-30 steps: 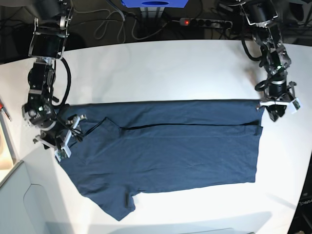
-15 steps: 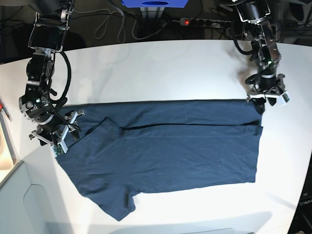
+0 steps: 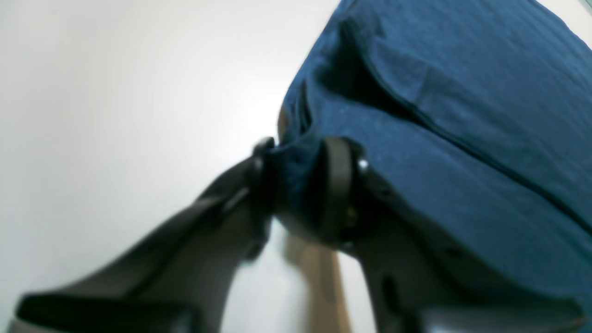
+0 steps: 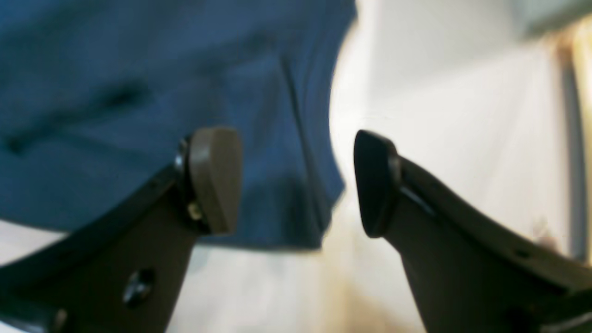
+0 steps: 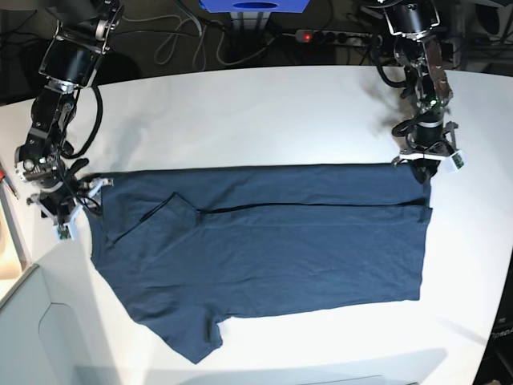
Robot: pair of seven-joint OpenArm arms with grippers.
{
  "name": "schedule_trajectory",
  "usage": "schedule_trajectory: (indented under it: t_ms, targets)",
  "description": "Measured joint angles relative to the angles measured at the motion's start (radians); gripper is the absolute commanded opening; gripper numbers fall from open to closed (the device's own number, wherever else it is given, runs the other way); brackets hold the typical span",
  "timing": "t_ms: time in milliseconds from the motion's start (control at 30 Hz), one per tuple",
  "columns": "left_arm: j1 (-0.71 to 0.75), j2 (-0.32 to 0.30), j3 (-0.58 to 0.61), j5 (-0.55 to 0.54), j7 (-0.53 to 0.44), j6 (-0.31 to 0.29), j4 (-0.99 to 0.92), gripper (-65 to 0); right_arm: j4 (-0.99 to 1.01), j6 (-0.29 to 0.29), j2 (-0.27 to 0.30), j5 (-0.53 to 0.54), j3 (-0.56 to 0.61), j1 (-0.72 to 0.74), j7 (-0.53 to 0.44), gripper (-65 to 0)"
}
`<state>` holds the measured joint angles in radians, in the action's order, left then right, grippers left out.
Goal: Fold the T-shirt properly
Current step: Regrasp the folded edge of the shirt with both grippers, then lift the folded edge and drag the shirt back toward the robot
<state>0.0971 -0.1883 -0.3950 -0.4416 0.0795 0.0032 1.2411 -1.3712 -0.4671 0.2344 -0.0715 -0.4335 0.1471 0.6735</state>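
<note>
Right arm shifted outward — left end effector (image 3: 296,185) pinching T-shirt (image 3: 462,138) corner.

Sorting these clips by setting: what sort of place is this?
Probably a robotics lab or workshop, not a home: two robot arms over a bare white table, a T-shirt spread on it, and a power strip with loose cables behind.
</note>
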Motion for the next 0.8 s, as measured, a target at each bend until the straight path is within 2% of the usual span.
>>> schedule_trajectory:
  t_ms: [100, 467, 533, 567, 700, 733, 800]
  targets:
    - [0.0, 0.001, 0.0, -0.003, 0.002, -0.001, -0.002, -64.7, 0.096, 0.0, 0.032, -0.002, -0.012, -0.002, -0.064, -28.5]
    - [0.001, 0.001, -0.002, -0.003, 0.003, -0.004, -0.003, -65.0, 0.177, 0.002, 0.043, 0.022, -0.011, -0.034, -0.129, -29.8]
    - [0.003, 0.001, -0.002, -0.003, 0.003, -0.005, -0.003, -65.0, 0.176, 0.0, 0.043, 0.023, -0.01, -0.038, -0.127, -34.6]
    - [0.003, 0.001, -0.002, -0.003, 0.003, -0.007, -0.003, -65.0, 0.184, -0.007, 0.043, 0.027, -0.01, -0.037, -0.129, -39.2]
    - [0.017, 0.0, -0.002, -0.003, -0.006, -0.008, -0.002, -65.0, 0.204, -0.084, 0.043, 0.048, -0.01, -0.046, -0.158, -62.2]
    - [0.02, 0.0, -0.002, -0.003, -0.012, -0.008, -0.002, -65.0, 0.204, -0.092, 0.042, 0.05, -0.01, -0.047, -0.161, -65.0]
    - [0.029, 0.0, -0.004, -0.003, -0.009, -0.008, 0.008, -65.0, 0.203, -0.093, 0.043, 0.049, -0.01, -0.048, -0.158, -63.6]
